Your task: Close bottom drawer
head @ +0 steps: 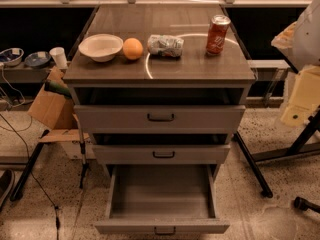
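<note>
Nearest you, the bottom drawer point(161, 227) stood pulled well out beneath the middle drawer point(161, 154). Your tool point(301, 96) hung at the right edge, well apart from the cabinet; released or clenched, I could not tell. An off-centre push could have jammed the drawer askew, and a hard shove might have toppled the can point(218, 34) on the surface point(200, 66).

Speckled floor point(270, 129) (dim, warm light)
</note>
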Action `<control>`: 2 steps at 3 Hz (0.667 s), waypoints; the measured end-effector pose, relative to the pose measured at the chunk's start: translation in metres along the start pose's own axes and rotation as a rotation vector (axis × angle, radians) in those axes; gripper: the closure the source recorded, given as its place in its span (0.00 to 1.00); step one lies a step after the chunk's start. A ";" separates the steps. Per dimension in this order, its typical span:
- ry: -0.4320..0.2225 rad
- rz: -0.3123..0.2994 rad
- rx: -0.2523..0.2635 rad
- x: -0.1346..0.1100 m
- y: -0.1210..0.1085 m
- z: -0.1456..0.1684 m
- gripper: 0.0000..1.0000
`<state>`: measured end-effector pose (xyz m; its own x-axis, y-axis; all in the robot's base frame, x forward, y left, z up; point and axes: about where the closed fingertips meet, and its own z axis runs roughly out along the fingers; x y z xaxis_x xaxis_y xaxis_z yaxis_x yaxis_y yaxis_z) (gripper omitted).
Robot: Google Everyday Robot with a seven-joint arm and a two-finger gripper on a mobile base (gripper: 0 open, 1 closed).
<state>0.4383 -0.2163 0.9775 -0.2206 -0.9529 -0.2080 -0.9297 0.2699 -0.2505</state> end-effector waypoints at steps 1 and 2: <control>0.000 0.003 0.014 -0.001 0.000 -0.001 0.00; -0.010 0.002 0.017 0.002 0.003 0.010 0.00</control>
<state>0.4383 -0.2157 0.9670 -0.2196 -0.9509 -0.2179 -0.9242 0.2743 -0.2656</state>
